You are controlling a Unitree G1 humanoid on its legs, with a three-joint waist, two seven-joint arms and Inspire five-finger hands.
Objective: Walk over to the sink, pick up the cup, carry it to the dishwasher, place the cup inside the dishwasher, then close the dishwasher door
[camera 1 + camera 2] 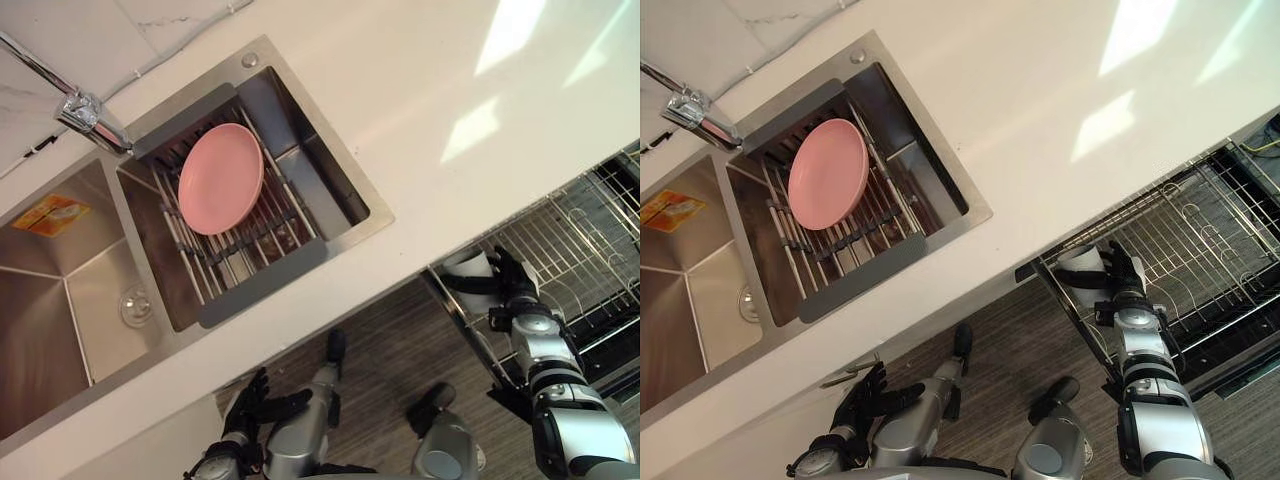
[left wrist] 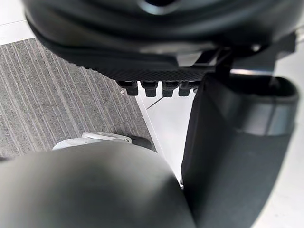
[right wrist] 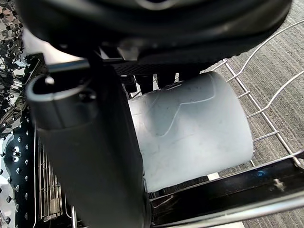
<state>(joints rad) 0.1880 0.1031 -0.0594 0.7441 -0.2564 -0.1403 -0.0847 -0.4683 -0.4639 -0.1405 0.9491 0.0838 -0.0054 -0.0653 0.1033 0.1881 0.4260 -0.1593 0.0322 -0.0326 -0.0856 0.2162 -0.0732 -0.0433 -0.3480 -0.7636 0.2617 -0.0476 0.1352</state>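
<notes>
Our right hand (image 3: 90, 142) is opening round the white cup (image 3: 190, 133), thumb on one side and fingers spread over the other. The dishwasher's pulled-out wire rack (image 1: 575, 235) lies just beneath it. We cannot tell whether the cup touches the wire. We judge pickup and carry done. Finishing the release and closing the door remain. Our left hand (image 1: 250, 400) hangs relaxed and empty below the desk (image 1: 400, 120).

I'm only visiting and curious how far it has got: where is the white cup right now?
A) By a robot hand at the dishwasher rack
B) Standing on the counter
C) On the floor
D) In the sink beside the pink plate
A: the right robot hand is opening round the cup at the corner of the pulled-out dishwasher rack, while the sink holds the pink plate.
</notes>
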